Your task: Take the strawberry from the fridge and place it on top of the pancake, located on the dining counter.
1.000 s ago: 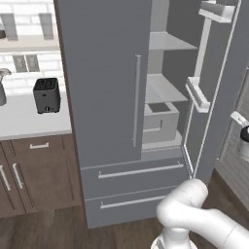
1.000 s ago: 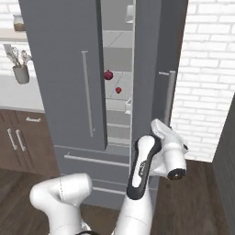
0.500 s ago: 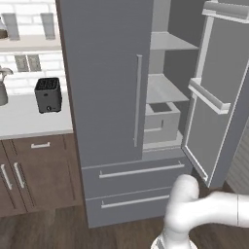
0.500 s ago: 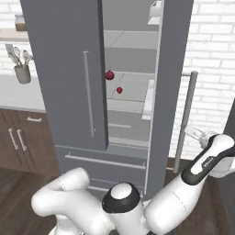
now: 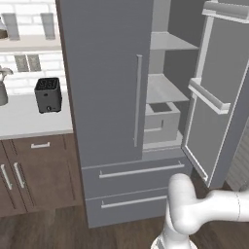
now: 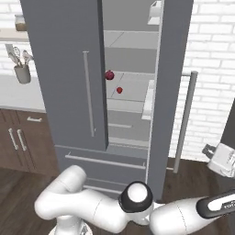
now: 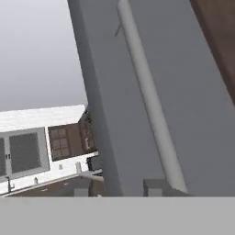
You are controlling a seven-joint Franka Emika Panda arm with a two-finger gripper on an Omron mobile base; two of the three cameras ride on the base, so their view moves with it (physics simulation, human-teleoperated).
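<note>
The strawberry [image 6: 119, 90] is a tiny bright red dot on a pale middle shelf inside the fridge [image 6: 64, 73], sitting toward the front edge of that shelf, just right of the closed left door's edge. I'd judge it light, soft and easy to bruise, with a smooth rounded skin that could slip or roll away if nudged from 1 side. The best hold looks like a gentle pinch across its widest part, fingers coming in level from the open side, with only enough squeeze to lift it.

Up and to its left on the same shelf, near but apart, sits a larger dark red fruit [image 6: 109, 75], roughly 2 times its size; it's close enough that a careless reach could knock it.

Below them a grey bin [image 5: 160, 119] sits on a lower shelf, and 2 drawers run along the bottom of the fridge. The right door [image 5: 221, 92] is swung wide open, its long handle [image 6: 183, 121] showing on the outer face.

The gripper [image 6: 222, 159] is out at the far right, beyond that open door and well apart from the berry. In the hand view the door handle runs right down to the 2 fingertips [image 7: 153, 187], but the jaws stand wide open, clear of the handle.

To the left, a white counter [image 5: 24, 119] over brown cabinets carries a black toaster [image 5: 47, 94].
</note>
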